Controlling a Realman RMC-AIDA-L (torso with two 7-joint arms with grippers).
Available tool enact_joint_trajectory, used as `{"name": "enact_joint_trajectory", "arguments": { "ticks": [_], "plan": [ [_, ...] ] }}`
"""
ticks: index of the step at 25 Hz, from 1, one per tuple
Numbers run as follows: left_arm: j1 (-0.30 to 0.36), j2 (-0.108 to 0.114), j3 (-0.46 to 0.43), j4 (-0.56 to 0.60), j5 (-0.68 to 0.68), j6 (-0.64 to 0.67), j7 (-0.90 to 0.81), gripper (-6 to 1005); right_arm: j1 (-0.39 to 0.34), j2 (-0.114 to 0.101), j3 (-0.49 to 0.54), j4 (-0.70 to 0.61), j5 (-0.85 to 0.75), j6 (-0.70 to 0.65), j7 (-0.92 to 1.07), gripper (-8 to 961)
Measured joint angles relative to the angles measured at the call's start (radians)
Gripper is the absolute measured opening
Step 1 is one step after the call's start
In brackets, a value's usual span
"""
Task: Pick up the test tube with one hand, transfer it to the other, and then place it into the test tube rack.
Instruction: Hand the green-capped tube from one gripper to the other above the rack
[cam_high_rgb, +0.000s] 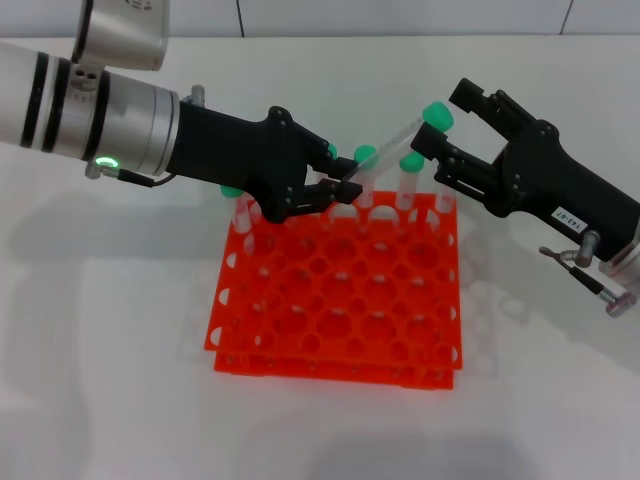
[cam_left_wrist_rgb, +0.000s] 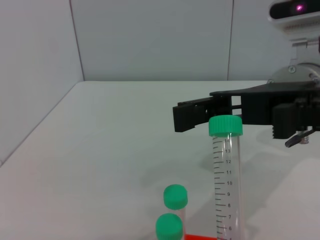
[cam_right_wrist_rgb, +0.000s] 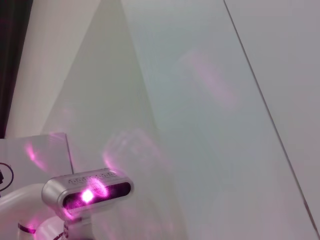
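The left black two-finger claw (cam_high_rgb: 345, 187), on a silver forearm with a green light, is closed on the lower end of a slim clear plastic test tube with a green screw cap (cam_high_rgb: 397, 135). The tube slants up and to the robot's right above the back edge of the bright orange square two-tier test tube rack (cam_high_rgb: 340, 300), which sits on the white worktop (cam_high_rgb: 120, 380).

The right black claw bearing a small white printed label (cam_high_rgb: 445, 118) has its fingers spread apart on either side of the tube's capped end; the head view does not show them pressing on it. The left wrist view shows the same: the green cap (cam_left_wrist_rgb: 225, 125) just in front of the parted black fingers (cam_left_wrist_rgb: 192, 115).

Several other green-capped tubes (cam_high_rgb: 411, 178) stand upright in the rack's back row.

The right wrist view shows only a pale wall and the left arm's wrist camera (cam_right_wrist_rgb: 87, 192).
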Motion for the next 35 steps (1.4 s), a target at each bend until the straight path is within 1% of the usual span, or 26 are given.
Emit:
{"name": "enact_joint_trajectory", "arguments": {
  "ticks": [10,14,20,26,35],
  "plan": [
    [-0.010,0.000,0.002,-0.004,0.002,-0.006,0.000,194,0.008,0.000,-0.008,0.004,-0.004,-0.008,-0.001,870],
    [-0.010,0.000,0.003,-0.004,0.002,-0.006,0.000,194,0.010,0.000,-0.008,0.005,-0.010,-0.009,-0.003,856],
    [-0.010,0.000,0.004,-0.004,0.002,-0.006,0.000,194,0.011,0.000,0.003,0.006,-0.026,-0.015,-0.011,712],
    [-0.010,0.000,0.004,-0.003,0.002,-0.006,0.000,194,0.011,0.000,0.003,0.006,-0.026,-0.014,-0.011,545],
    [-0.010,-0.003,0.013,-0.001,0.002,-0.006,0.000,194,0.015,0.000,0.003,0.014,-0.027,-0.008,-0.014,482]
  ]
}}
